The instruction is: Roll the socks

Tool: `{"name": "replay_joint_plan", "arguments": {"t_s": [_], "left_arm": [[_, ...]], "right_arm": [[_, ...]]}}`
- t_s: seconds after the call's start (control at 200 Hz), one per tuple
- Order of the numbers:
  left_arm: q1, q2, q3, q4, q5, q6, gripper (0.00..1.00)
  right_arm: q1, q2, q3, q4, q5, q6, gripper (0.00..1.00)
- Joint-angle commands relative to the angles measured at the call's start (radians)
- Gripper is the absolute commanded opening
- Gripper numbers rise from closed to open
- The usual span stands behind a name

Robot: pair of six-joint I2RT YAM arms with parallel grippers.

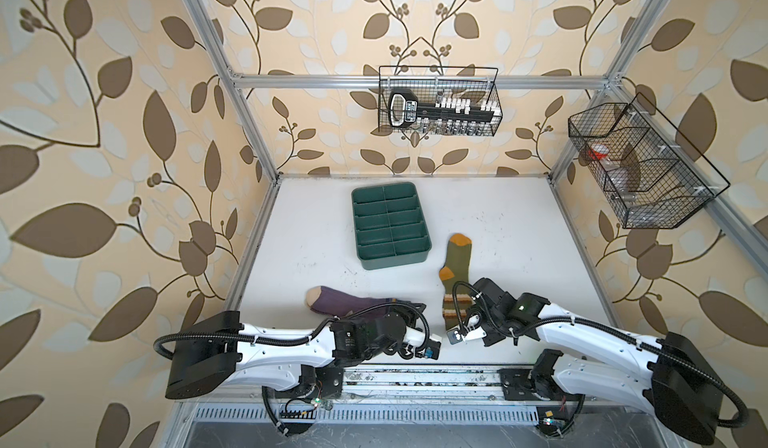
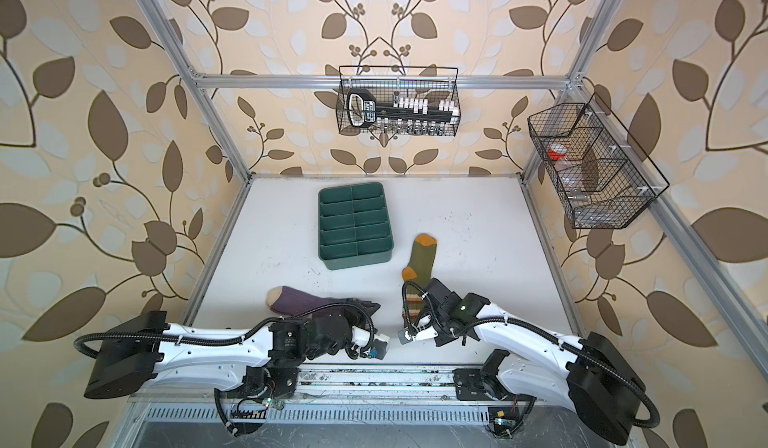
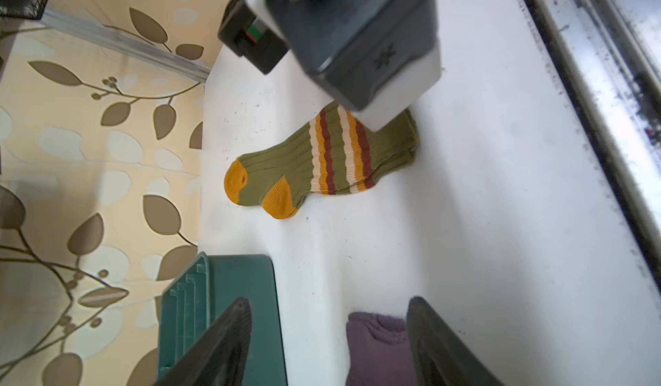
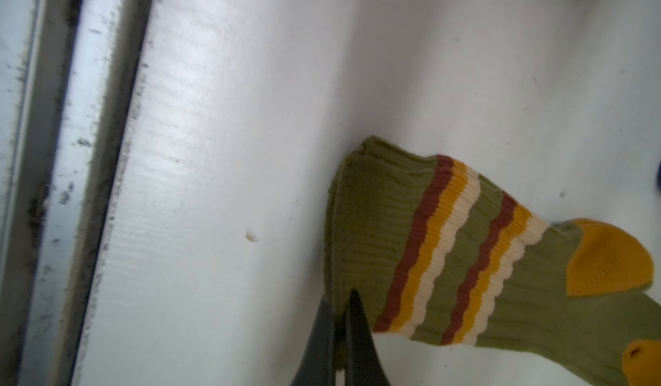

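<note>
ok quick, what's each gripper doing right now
Left gripper: open, purple sock below its jaws, not gripped.
Right gripper: shut on the green sock, at the cuff edge.

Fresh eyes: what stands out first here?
An olive green ribbed sock with mustard toe and heel lies right of centre on the white table, its cuff edge pinched in the shut right gripper. A purple ribbed sock lies front left, its end below the jaws of the open left gripper. A dark green divided plastic tray sits behind both.
</note>
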Motion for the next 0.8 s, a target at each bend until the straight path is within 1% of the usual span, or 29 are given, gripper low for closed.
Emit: {"name": "replay_joint_plan", "arguments": {"t_s": [0.0, 0.115, 0.215, 0.295, 0.42, 0.435, 0.57, 0.71, 0.795], "left_arm": [[-0.049, 0.057, -0.016, 0.072, -0.045, 0.096, 0.7], [-0.117, 0.152, -0.013, 0.182, -0.122, 0.158, 0.68], [-0.141, 0.227, -0.006, 0.328, -0.211, 0.208, 0.66], [-0.149, 0.269, 0.005, 0.409, -0.256, 0.248, 0.65], [-0.15, 0.294, 0.023, 0.462, -0.253, 0.242, 0.65], [-0.15, 0.325, 0.025, 0.471, -0.254, 0.236, 0.65], [-0.153, 0.437, 0.019, 0.586, -0.268, 0.2, 0.64], [-0.167, 0.507, 0.006, 0.638, -0.267, 0.162, 0.64], [-0.172, 0.539, 0.015, 0.664, -0.276, 0.165, 0.64]], "right_arm": [[-0.013, 0.045, 0.072, -0.031, -0.069, -0.032, 0.0], [-0.033, 0.103, 0.14, -0.08, -0.104, -0.02, 0.0], [-0.055, 0.154, 0.185, -0.137, -0.155, 0.017, 0.0], [-0.074, 0.176, 0.192, -0.168, -0.195, 0.048, 0.0], [-0.089, 0.203, 0.168, -0.161, -0.202, 0.078, 0.0], [-0.091, 0.209, 0.167, -0.161, -0.205, 0.081, 0.0], [-0.114, 0.23, 0.196, -0.179, -0.245, 0.114, 0.0], [-0.123, 0.233, 0.21, -0.188, -0.266, 0.122, 0.0], [-0.135, 0.233, 0.204, -0.179, -0.277, 0.126, 0.0]]}}
